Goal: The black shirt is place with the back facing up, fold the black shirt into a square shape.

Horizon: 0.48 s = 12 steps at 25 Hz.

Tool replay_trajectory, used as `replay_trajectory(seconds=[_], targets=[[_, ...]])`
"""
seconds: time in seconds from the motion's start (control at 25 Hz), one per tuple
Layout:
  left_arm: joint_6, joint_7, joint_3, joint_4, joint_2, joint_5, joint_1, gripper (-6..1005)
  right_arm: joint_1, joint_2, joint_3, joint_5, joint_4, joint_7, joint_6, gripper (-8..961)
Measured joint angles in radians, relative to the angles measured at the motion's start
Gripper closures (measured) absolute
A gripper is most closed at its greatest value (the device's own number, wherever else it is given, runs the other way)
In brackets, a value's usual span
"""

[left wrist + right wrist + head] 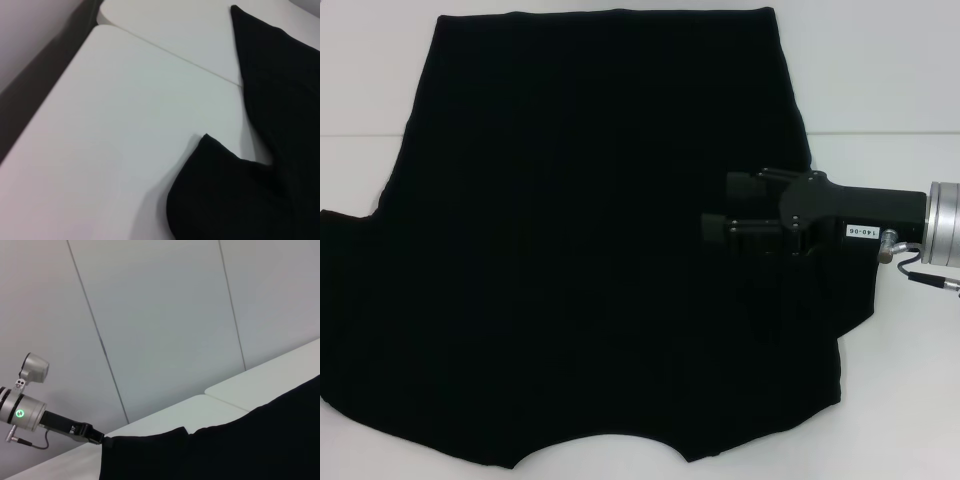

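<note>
The black shirt lies spread flat on the white table, plain side up, hem at the far end and neckline at the near edge. My right gripper hovers over the shirt's right part, near the right sleeve, fingers pointing left and open. The left wrist view shows the left sleeve held a little above the table. In the right wrist view the left gripper sits far off at the edge of the shirt; it is outside the head view.
The table is two white tops joined at a seam, also seen as the seam in the left wrist view. Bare table lies to the right and far side of the shirt. A grey panelled wall stands behind.
</note>
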Motion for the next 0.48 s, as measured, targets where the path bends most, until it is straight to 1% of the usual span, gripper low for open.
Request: replay_trajectory(seconds=[0.48], targets=[[0.001, 0.008, -0.012, 0.003, 0.002, -0.004, 0.0, 996, 0.001, 0.0, 0.0, 0.011, 0.0, 0.0, 0.003, 40]])
